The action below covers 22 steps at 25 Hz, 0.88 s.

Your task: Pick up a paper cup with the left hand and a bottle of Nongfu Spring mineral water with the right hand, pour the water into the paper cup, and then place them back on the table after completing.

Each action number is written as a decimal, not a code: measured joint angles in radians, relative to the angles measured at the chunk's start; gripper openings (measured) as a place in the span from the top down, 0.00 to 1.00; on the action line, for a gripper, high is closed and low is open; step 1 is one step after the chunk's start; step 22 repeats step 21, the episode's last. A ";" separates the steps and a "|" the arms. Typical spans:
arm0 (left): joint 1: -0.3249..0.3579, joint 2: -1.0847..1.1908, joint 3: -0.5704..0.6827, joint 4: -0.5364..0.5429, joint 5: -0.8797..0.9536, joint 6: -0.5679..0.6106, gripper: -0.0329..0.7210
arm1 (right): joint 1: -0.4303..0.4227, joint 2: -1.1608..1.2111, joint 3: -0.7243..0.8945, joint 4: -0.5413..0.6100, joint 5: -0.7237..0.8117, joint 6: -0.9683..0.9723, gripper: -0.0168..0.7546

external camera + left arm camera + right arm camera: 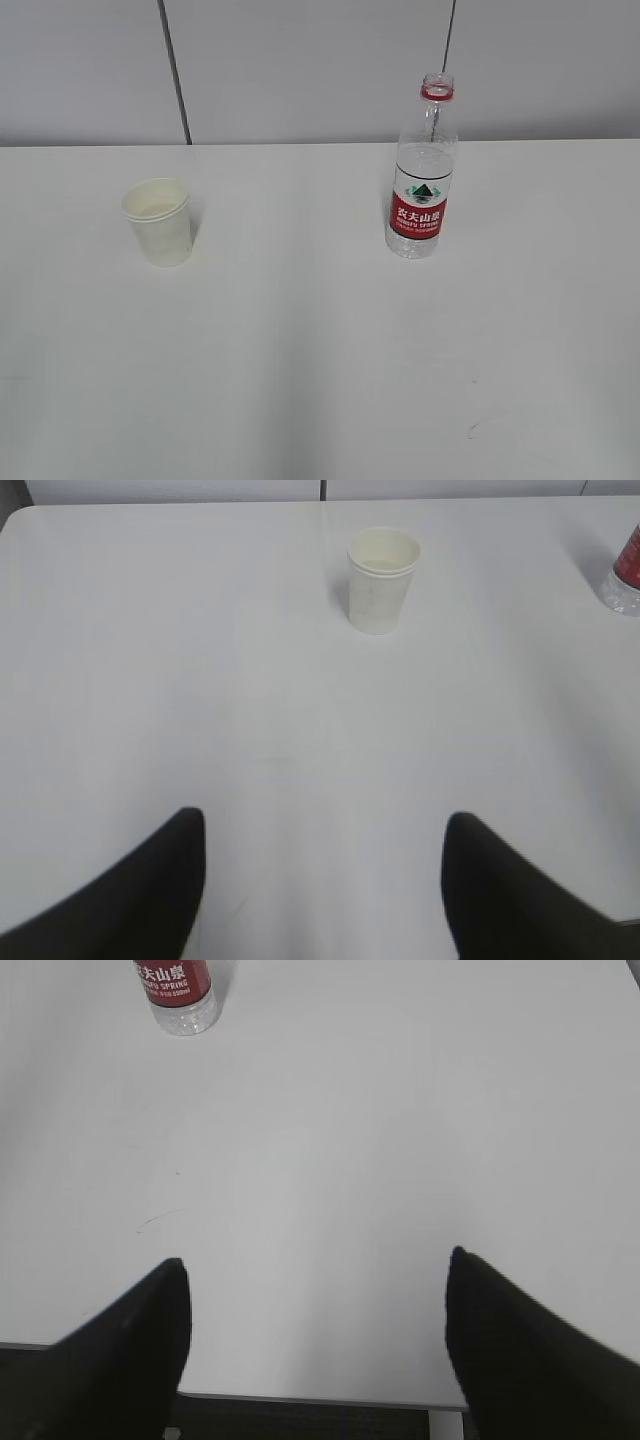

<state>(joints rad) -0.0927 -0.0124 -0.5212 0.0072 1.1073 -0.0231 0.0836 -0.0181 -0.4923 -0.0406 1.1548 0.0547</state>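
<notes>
Nearest the wrist cameras, both claws stand over the front part of the white tabletop (320, 380). The left claw (322, 880) has its two black fingers (150, 890) spread wide apart, with bare tabletop between them; it grips nothing. The right claw (315, 1345) is likewise spread wide, fingers (520, 1350) well apart, gripping nothing; it sits at the tabletop's near edge. Neither claw appears in the exterior view.

A faint small scuff mark (160, 1220) lies on the tabletop ahead of the right claw, toward its left finger.

Farther out, the paper cup (158, 221) stands upright on the left half of the tabletop, well apart from the left claw and roughly ahead of it. Its mouth faces up; a pale surface shows inside, contents not determinable.

The bottle (423, 170) stands upright on the right half, well apart from the cup and from the right claw. It carries a red label, has no cap, and retains a red neck ring. The water (424, 160) is visible through the clear wall.

Behind the tabletop is a grey panelled wall (300, 70).
</notes>
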 joint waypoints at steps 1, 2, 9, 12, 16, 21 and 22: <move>0.000 0.000 0.000 0.000 0.000 0.000 0.35 | 0.000 0.000 0.000 0.000 0.000 0.000 0.22; 0.000 0.000 0.000 0.000 0.000 0.000 0.35 | 0.000 0.000 0.000 0.000 0.000 0.000 0.22; 0.000 0.000 0.000 0.000 0.000 0.000 0.35 | 0.000 0.000 0.000 -0.012 0.000 -0.002 0.22; 0.000 0.000 0.000 0.000 0.000 0.000 0.36 | 0.000 0.000 0.000 -0.019 0.000 -0.003 0.22; 0.000 0.000 0.000 0.000 0.000 0.000 0.36 | 0.000 0.000 0.000 -0.019 0.000 -0.003 0.22; 0.000 0.000 0.000 0.000 0.000 0.000 0.36 | 0.000 0.000 0.000 -0.024 0.000 -0.003 0.22; 0.000 0.000 0.000 0.000 0.000 0.000 0.36 | 0.000 0.000 0.000 -0.024 0.000 -0.003 0.22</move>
